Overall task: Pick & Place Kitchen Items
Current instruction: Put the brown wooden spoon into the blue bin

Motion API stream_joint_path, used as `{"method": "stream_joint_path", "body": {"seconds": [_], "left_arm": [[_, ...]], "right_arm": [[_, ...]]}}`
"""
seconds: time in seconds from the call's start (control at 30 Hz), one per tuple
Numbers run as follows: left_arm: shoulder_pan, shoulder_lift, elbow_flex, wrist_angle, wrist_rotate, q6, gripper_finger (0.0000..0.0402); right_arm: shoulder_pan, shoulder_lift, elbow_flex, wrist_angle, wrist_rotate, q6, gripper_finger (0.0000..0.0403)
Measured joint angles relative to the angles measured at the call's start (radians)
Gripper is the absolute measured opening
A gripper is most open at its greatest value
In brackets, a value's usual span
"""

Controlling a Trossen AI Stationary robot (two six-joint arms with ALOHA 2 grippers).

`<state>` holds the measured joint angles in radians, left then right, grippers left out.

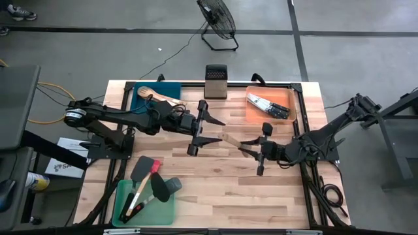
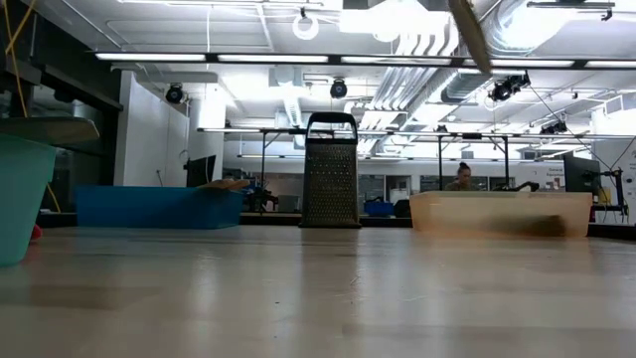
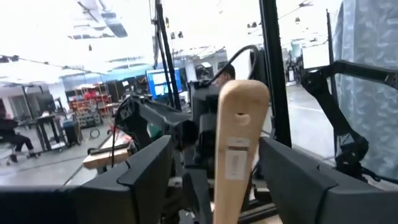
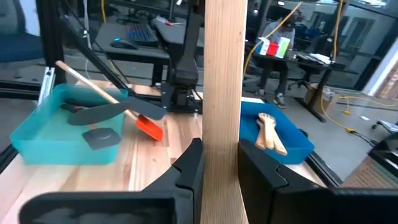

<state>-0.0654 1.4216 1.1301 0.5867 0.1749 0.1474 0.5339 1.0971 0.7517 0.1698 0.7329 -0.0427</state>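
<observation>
From above, we see the two arms meeting at mid-frame over the table (image 1: 215,176). The right gripper (image 1: 251,149) is clamped on a pale wooden utensil (image 1: 232,141), holding it tilted steeply up toward the left gripper (image 1: 208,132), whose fingers stand apart on either side of its far end. We judge this a hand-over between the arms. The other utensils lie sorted: wooden ones in the blue tray (image 1: 171,90) at upper left, knives in the orange tray (image 1: 251,112) at upper right, spatulas in the green tray (image 1: 163,210) at lower left.

The table-level view shows the grater (image 2: 330,171) at centre.

In the left wrist view, the handle stands between spread fingers (image 3: 143,171), untouched.

In the right wrist view, the fingers (image 4: 186,168) pinch the blade from both sides.
</observation>
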Motion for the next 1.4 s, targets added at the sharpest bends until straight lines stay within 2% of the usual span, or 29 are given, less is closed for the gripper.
{"method": "stream_joint_path", "body": {"seconds": [0.47, 0.6, 0.8, 1.17, 1.23, 1.4], "left_arm": [[0.0, 0.0, 0.0, 0.011, 0.099, -0.021, 0.0232], [0.0, 0.0, 0.0, 0.019, 0.103, -0.022, 0.0197], [0.001, 0.0, 0.0, 0.019, 0.097, -0.011, 0.0095], [0.001, 0.0, 0.0, 0.016, 0.1, 0.009, 0.0098], [0.0, 0.0, 0.0, 0.015, 0.1, 0.01, 0.0098], [0.0, 0.0, 0.0, 0.01, 0.1, 0.018, 0.0098]], "right_arm": [[-0.084, 0.057, 0.0, 0.084, -0.079, -0.03, 0.0065], [-0.085, 0.057, 0.0, 0.089, -0.082, -0.037, 0.0065], [-0.084, 0.057, 0.0, 0.089, -0.086, -0.036, 0.0065], [-0.082, 0.057, 0.0, 0.088, -0.089, -0.033, 0.0067], [-0.075, 0.057, 0.0, 0.09, -0.089, -0.027, 0.0101], [-0.044, 0.052, 0.0, 0.121, -0.057, -0.026, 0.0215]]}}
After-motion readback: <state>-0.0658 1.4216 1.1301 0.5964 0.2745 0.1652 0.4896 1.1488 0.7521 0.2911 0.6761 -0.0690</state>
